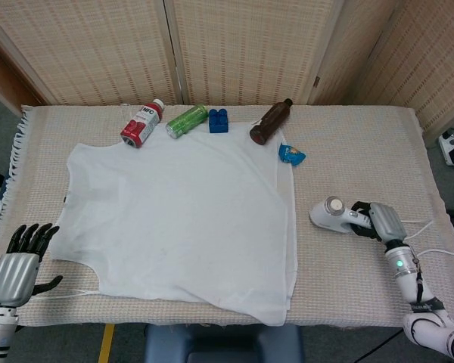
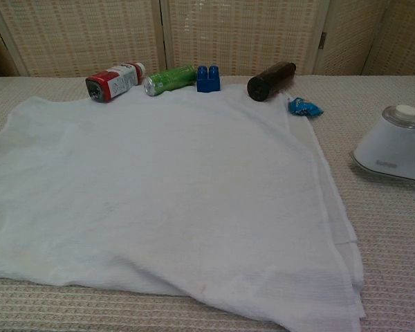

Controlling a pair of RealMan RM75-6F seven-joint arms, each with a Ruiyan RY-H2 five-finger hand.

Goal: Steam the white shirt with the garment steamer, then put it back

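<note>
The white shirt (image 1: pixel 174 215) lies spread flat over the middle of the table, and it fills most of the chest view (image 2: pixel 159 200). The white garment steamer (image 1: pixel 329 213) is just right of the shirt's right edge, near the right border in the chest view (image 2: pixel 394 143). My right hand (image 1: pixel 384 221) grips its handle from the right. My left hand (image 1: pixel 19 261) is at the table's front left corner, fingers spread and holding nothing, just left of the shirt's lower left hem.
Along the back edge lie a red-and-white bottle (image 1: pixel 141 122), a green can (image 1: pixel 186 120), a blue brick (image 1: pixel 218 120) and a brown bottle (image 1: pixel 270 122). A small blue packet (image 1: pixel 291 154) sits by the shirt's upper right corner. Woven screens stand behind the table.
</note>
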